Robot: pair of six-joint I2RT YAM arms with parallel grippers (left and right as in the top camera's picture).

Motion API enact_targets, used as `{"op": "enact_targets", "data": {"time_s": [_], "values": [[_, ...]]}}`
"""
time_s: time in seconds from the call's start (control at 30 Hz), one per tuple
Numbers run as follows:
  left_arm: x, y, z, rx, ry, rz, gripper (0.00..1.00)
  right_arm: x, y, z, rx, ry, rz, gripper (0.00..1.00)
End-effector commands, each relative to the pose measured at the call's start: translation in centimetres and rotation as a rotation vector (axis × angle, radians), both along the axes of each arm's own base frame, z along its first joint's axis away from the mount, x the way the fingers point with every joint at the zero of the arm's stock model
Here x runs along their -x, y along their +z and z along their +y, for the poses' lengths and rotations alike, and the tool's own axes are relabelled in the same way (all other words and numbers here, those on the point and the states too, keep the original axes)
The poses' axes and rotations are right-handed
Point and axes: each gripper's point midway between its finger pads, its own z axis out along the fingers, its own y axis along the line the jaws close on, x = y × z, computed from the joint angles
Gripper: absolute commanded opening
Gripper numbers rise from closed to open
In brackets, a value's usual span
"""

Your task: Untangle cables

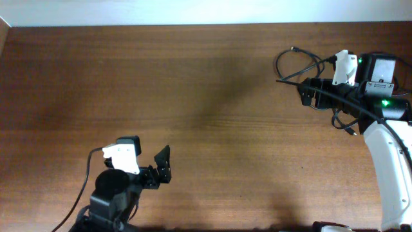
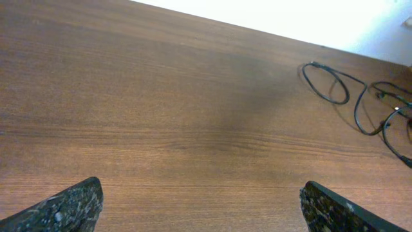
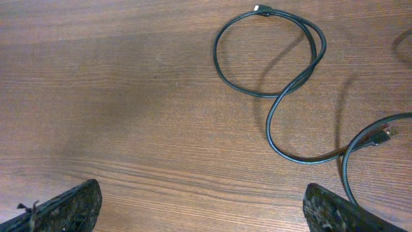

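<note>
Looking barely started tbh: cables lie looped, crossing on tabletop. Right gripper near cables, left gripper well apart. Both jaws released, empty. All untangling left.

This looks like my robotics lab bench: my left arm and right arm stand at a brown wood-grain table beside a plain white wall, with loose black cables lying on it

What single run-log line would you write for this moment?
left claw: open, empty | right claw: open, empty | cables: looped, untouched, ahead of right claw
</note>
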Motion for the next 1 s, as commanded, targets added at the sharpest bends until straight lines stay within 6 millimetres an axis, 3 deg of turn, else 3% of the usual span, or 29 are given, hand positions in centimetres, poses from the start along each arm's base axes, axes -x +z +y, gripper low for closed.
{"op": "enact_targets", "data": {"time_s": [0.0, 0.57, 0.97], "values": [[0.2, -0.5, 0.3, -0.007, 0.003, -0.038, 0.99, -0.1, 1.2, 0.0, 0.018, 0.006, -0.035, 0.98], [-1.9, -1.3, -1.1, 0.142, -0.039, -0.37, 0.99, -0.1, 1.2, 0.0, 0.018, 0.006, -0.035, 0.99], [-1.9, -0.6, -1.2, 0.231, -0.042, -0.537, 0.99, -0.1, 1.2, 0.0, 0.018, 0.006, -0.035, 0.99]]}}
